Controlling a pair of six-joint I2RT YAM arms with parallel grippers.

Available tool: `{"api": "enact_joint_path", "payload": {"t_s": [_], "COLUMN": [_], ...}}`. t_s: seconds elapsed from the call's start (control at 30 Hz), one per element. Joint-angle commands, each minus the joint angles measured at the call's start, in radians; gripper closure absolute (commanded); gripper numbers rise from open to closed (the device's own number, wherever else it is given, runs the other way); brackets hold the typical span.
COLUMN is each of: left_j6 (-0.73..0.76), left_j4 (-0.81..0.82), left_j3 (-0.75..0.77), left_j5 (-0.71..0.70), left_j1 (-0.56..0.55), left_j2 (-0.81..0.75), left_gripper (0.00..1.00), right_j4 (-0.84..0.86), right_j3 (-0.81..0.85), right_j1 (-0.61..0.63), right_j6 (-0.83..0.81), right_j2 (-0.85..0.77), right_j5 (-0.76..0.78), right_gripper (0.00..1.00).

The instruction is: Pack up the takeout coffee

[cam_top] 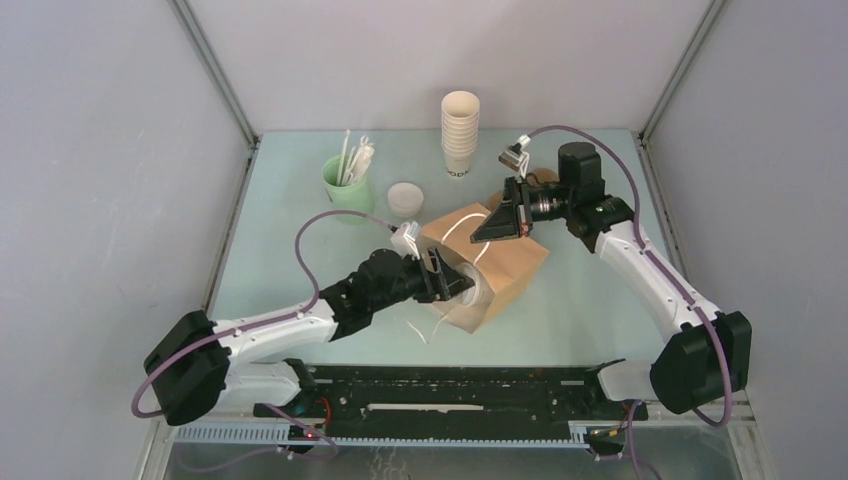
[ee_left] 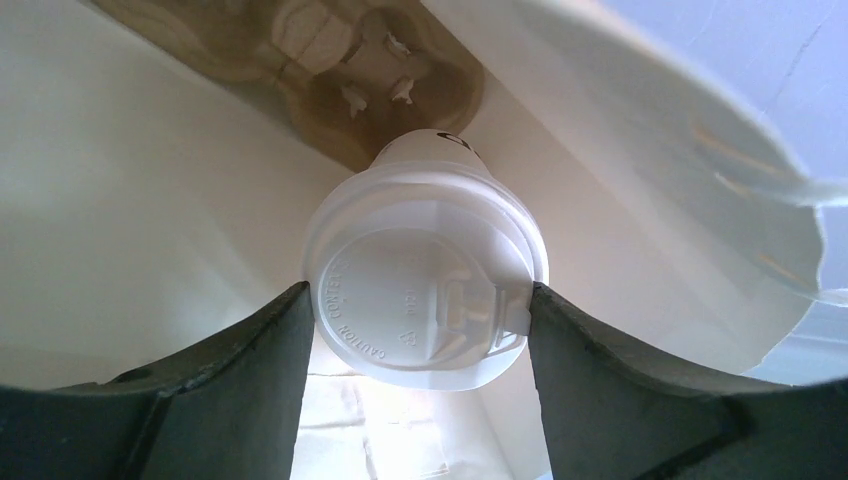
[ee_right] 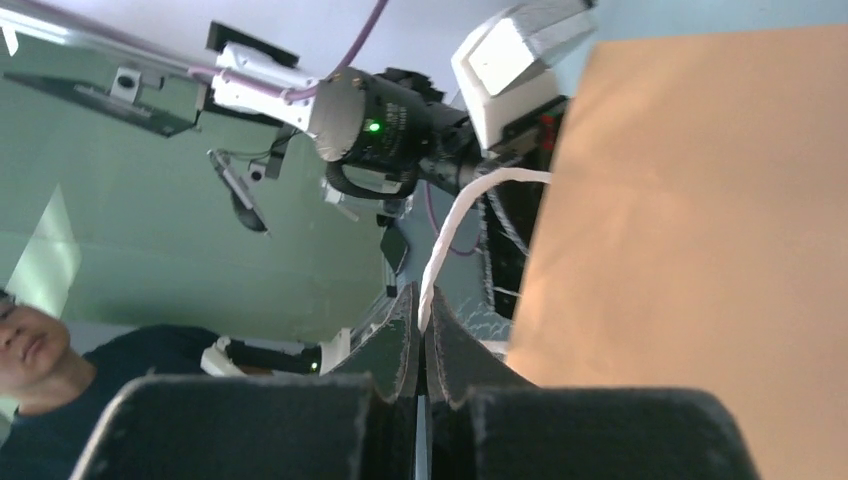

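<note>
inside the bag (ee_left: 150, 210), left tool (ee_left: 418, 300) clamps the takeout coffee (ee_left: 425, 250) at its lid (ee_left: 390, 275) — right tool (ee_right: 420, 312) pinches the handle (ee_right: 455, 225).

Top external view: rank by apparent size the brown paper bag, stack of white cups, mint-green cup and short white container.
Largest to smallest:
1. brown paper bag
2. stack of white cups
3. mint-green cup, straws aside
4. short white container
</note>
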Motion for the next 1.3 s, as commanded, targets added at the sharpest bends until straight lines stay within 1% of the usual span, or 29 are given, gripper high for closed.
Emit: {"api": "enact_joint_path", "payload": {"t_s": [0.0, 0.13, 0.27, 0.4, 0.47, 0.53, 0.7, 0.77, 0.87, 1.03, 1.1, 1.17, 1.2, 1.23, 1.27], "left_j6": [0.003, -0.005, -0.019, -0.027, -0.024, -0.016, 0.007, -0.011, -0.010, -0.005, 0.007, 0.028, 0.033, 0.034, 0.042], "left_j4": [0.110, 0.143, 0.244, 0.349, 0.358, 0.318, 0.225, 0.204, 0.252, 0.267, 0.274, 0.253, 0.233, 0.221, 0.214], "left_j3": [0.020, 0.028, -0.010, -0.053, -0.040, -0.021, 0.026, 0.033, 0.038, 0.051, 0.057, 0.064, 0.065, 0.063, 0.065], "left_j5": [-0.044, -0.076, -0.189, -0.290, -0.311, -0.350, -0.464, -0.485, -0.433, -0.416, -0.400, -0.402, -0.411, -0.409, -0.402], "left_j1": [-0.010, -0.016, -0.045, -0.079, -0.091, -0.106, -0.141, -0.148, -0.150, -0.162, -0.162, -0.166, -0.167, -0.167, -0.167], "left_j2": [0.019, 0.052, 0.076, 0.099, 0.119, 0.126, 0.122, 0.127, 0.149, 0.173, 0.176, 0.164, 0.154, 0.148, 0.142], "left_gripper": [0.62, 0.62, 0.62, 0.62, 0.62, 0.62, 0.60, 0.60, 0.62, 0.62, 0.63, 0.63, 0.62, 0.62, 0.62], "right_j4": [0.177, 0.160, 0.155, 0.189, 0.222, 0.266, 0.411, 0.460, 0.559, 0.898, 0.965, 0.979, 0.945, 0.844, 0.697], "right_j3": [0.003, 0.002, 0.002, 0.003, 0.003, 0.002, 0.002, 0.001, 0.000, -0.093, -0.133, -0.172, -0.185, -0.185, -0.185], "right_j1": [0.036, 0.006, -0.004, 0.000, 0.006, 0.010, 0.034, 0.047, 0.063, 0.054, 0.049, 0.039, 0.034, 0.023, 0.007], "right_j6": [0.097, 0.108, 0.134, 0.190, 0.227, 0.272, 0.379, 0.428, 0.488, 0.718, 0.758, 0.741, 0.694, 0.625, 0.539], "right_j2": [-0.033, -0.019, -0.029, -0.039, -0.041, -0.041, -0.029, -0.022, -0.012, 0.002, 0.007, -0.006, -0.015, -0.029, -0.049], "right_j5": [-0.081, -0.155, -0.144, -0.139, -0.133, -0.125, -0.090, -0.078, -0.065, -0.058, -0.074, -0.089, -0.104, -0.109, -0.103], "right_gripper": [1.00, 1.00, 1.00, 1.00, 1.00, 1.00, 1.00, 1.00, 1.00, 1.00, 1.00, 1.00, 1.00, 1.00, 1.00]}}
